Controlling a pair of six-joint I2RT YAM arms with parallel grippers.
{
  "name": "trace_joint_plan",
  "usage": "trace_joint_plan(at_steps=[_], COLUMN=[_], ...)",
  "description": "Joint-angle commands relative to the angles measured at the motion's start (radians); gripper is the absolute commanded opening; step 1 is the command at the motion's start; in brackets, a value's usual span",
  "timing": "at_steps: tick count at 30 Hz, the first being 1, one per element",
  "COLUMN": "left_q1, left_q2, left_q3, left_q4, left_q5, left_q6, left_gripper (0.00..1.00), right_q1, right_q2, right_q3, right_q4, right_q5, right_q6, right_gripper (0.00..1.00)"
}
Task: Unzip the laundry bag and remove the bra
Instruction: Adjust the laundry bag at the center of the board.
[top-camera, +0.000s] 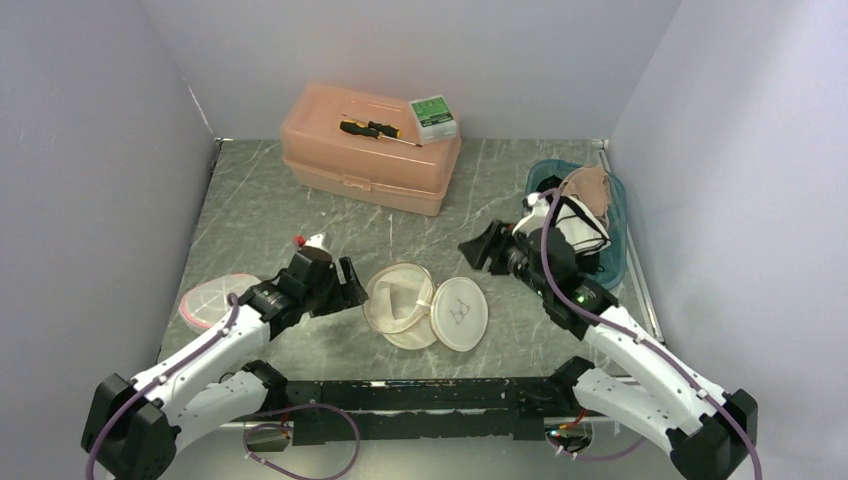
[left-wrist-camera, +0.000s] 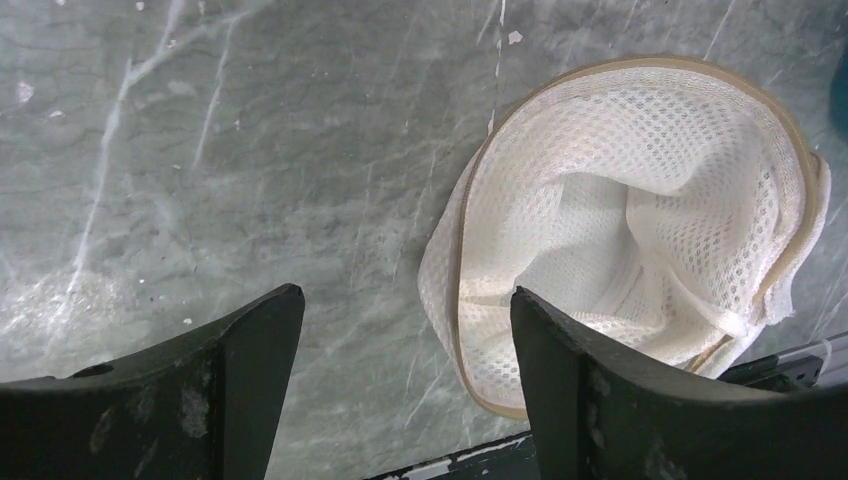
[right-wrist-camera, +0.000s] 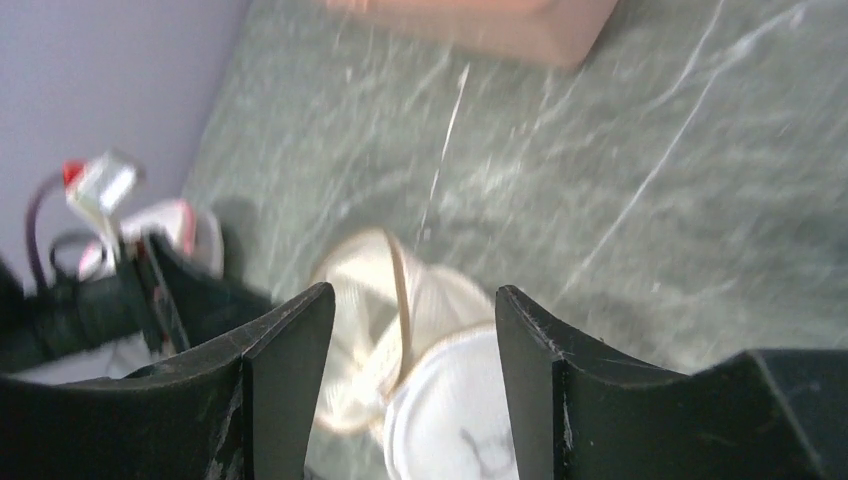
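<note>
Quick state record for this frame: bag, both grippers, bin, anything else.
bag: unzipped, lying open, mesh cup looks empty
left gripper: open, empty, beside bag
right gripper: open, empty, above table
bin: teal, far right, holds beige fabric, possibly the bra
toolbox: at back, screwdriver on lid

Two laundry bags (top-camera: 398, 298), one toolbox (top-camera: 350, 165), one basket (top-camera: 547, 172)

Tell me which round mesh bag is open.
The cream bag in the middle: its lid is flipped out beside it, mesh inside exposed. The pink-rimmed bag by the left arm lies flat as a single disc.
</note>
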Motion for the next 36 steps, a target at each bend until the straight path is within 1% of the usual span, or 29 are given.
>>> trace_joint_plan(at_steps=[1,4,8,12,15,18,21,24,30,36], left_q1=[0.004,0.004,0.004,0.004,0.004,0.004,0.004,0.004,0.004,0.002], left_q2=[0.070,0.142,0.220,0.270,0.273,0.267,0.250,0.203,0.089,0.054], left_q3=[0.045,0.066,0.069,0.074,0.067,0.065,0.070,0.072,0.071,0.088], left_q4=[0.121,0.158,0.215,0.229,0.240,0.247,0.246,0.251,0.240,0.222], left_q5=[0.063,0.079,0.098,0.094,0.094,0.094,0.105,0.118,0.122,0.142], left_q6=[0.055,0.063,0.052,0.040,0.038,0.042,0.041,0.038,0.009,-0.002], left_gripper=[0.79,0.74,0.63,0.52,0.43,0.28,0.05,0.03,0.03,0.03], right_q1=[0.063,0.097,0.140,0.197,0.229,0.253,0.285,0.304,0.311,0.314], right_q2=[-0.092,-0.137,-0.149,-0.141,-0.130,-0.099,-0.056,-0.031,-0.031,0.101], right_q3=[-0.107,-0.182,-0.218,-0.226,-0.232,-0.226,-0.191,-0.147,-0.115,0.004], right_q4=[-0.039,-0.035,-0.054,-0.068,-0.056,-0.042,-0.055,-0.104,-0.064,-0.105], right_q5=[-0.115,-0.164,-0.193,-0.163,-0.141,-0.118,-0.071,0.019,0.045,0.104], right_q6=[0.004,0.026,0.025,0.024,0.028,0.035,0.036,0.050,0.075,0.041], right_gripper=[0.63,0.62,0.62,0.63,0.63,0.63,0.63,0.64,0.66,0.65])
